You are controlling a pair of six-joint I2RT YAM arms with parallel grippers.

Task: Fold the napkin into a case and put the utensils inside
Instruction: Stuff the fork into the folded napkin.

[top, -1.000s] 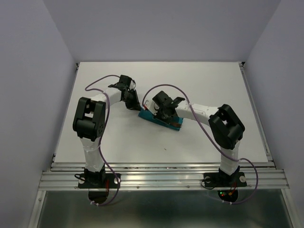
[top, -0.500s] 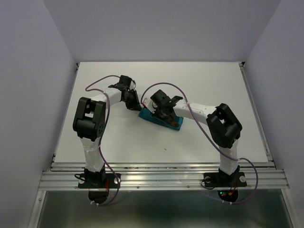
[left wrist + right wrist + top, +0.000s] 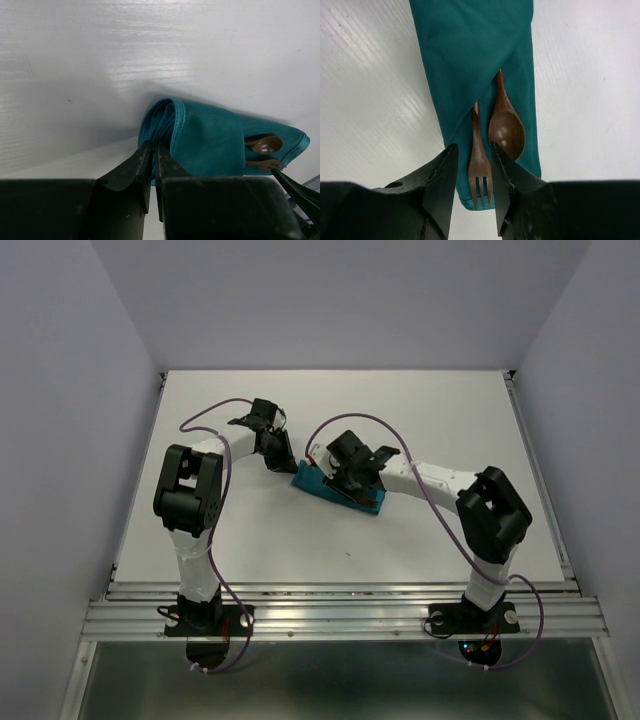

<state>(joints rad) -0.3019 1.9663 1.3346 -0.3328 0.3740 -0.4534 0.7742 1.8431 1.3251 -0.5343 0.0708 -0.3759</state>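
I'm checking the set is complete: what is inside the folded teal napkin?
A brown fork and a brown spoon lie side by side in the napkin, heads showing at its open end. Their handles run under the folded flap and are hidden.

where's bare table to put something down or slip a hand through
Free: the table strip beyond the napkin case, and the near band between it and the front rail. Crowded: mid-table, where the left pincer pinches the case's end and the right pincer straddles the fork.
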